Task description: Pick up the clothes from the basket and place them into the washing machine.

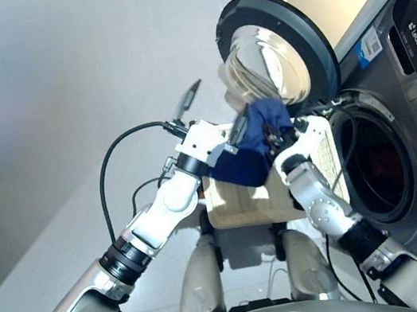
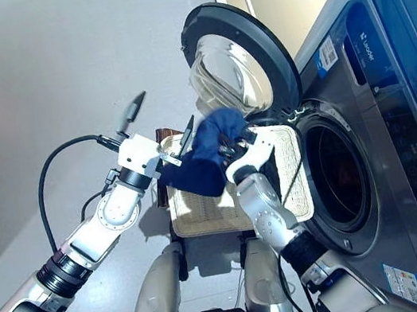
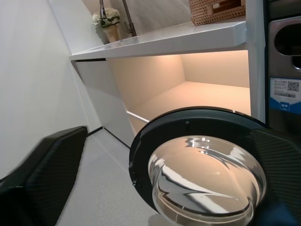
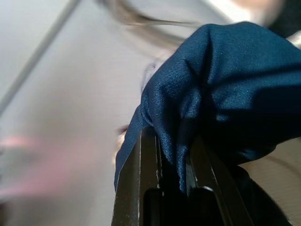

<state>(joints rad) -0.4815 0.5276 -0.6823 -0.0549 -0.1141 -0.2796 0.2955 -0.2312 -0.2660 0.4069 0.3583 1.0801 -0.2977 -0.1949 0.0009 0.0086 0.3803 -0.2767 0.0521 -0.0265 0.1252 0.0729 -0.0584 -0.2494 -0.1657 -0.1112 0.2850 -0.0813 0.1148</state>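
Your right gripper [image 4: 171, 155] has its two fingers pinched on the navy blue garment [image 2: 207, 156], held up over the basket [image 2: 202, 210]. Your left gripper [image 2: 159, 128] hangs just beside the cloth, fingers spread wide and empty. Around you: pale grey floor, a lit white counter recess (brown wicker box and flowers on top). The washing machine [image 2: 373, 175] stands to your right, door [image 2: 236, 62] swung open. The garment hides much of the basket; the drum's inside is too dark to read.
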